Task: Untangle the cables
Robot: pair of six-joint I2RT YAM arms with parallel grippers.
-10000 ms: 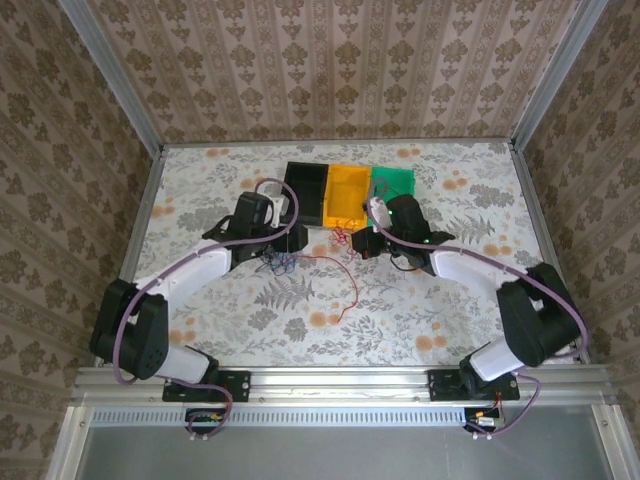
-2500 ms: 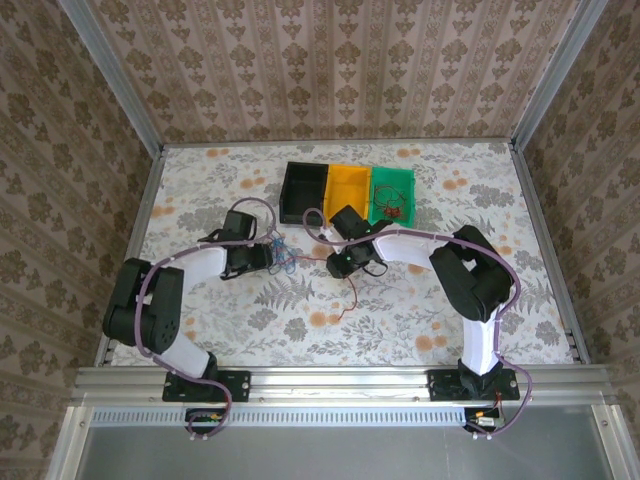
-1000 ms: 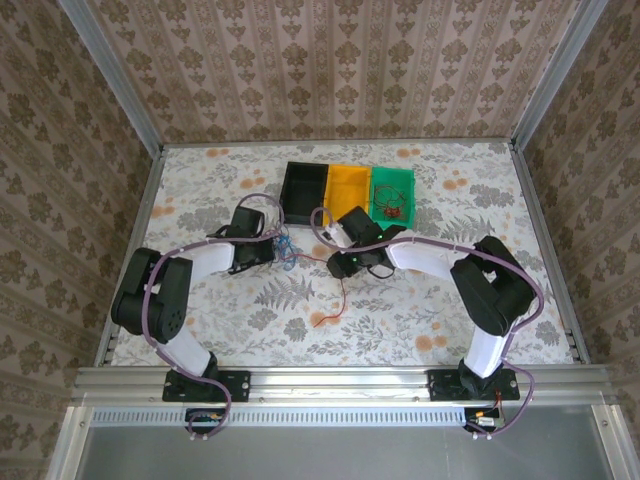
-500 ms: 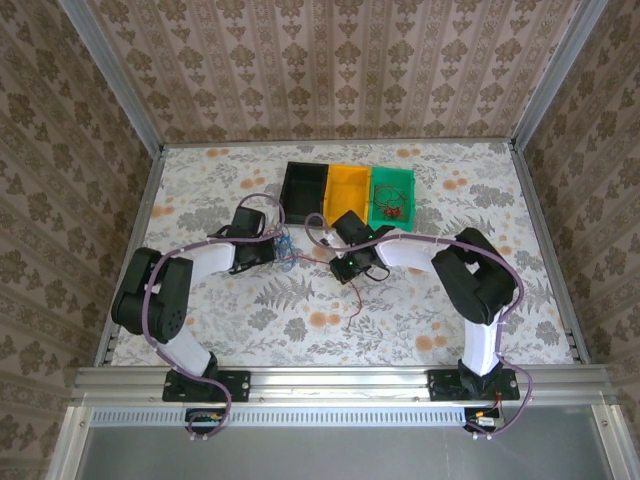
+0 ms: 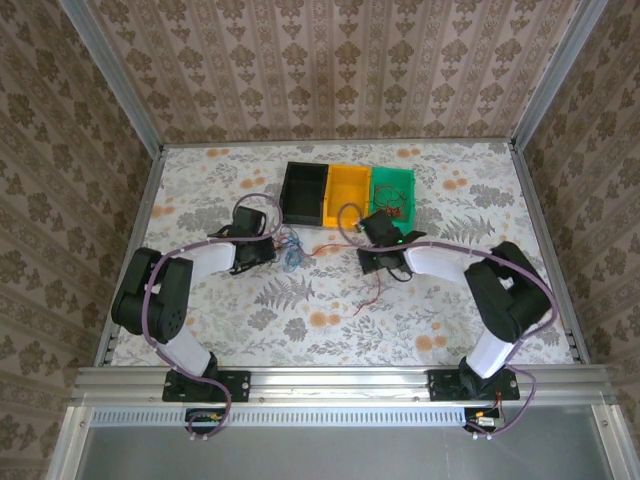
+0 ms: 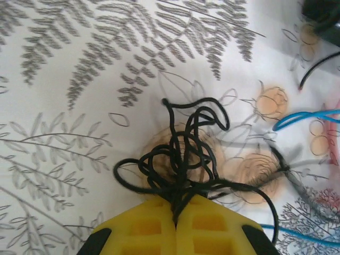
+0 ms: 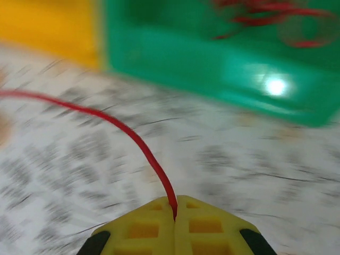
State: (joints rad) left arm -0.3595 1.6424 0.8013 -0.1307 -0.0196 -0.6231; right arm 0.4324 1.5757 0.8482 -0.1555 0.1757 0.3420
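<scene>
- The left tool (image 6: pixel 175 202) is staying where it was half a second ago, left of centre on the worktop (image 5: pixel 200 180). Its jaws are pressing together on a knotted black cable (image 6: pixel 183 154).
- A blue cable (image 6: pixel 303 118) is lying just right of that knot; I cannot tell whether the two are touching.
- The red cable (image 5: pixel 330 246) is running from the knot rightward to the right tool, now drawn out longer than before. Its loose tail is trailing toward the near edge and has shifted right with the tool.
- The right tool (image 7: pixel 175 206) is clamping the red cable with its jaws together. It has moved right since half a second ago and is now sitting near the green bin (image 5: pixel 392 186).
- The black bin (image 5: pixel 305 192), yellow bin (image 5: pixel 349 190) and green bin are standing in the same row as before. A red coil (image 5: pixel 392 210) is lying inside the green bin.
</scene>
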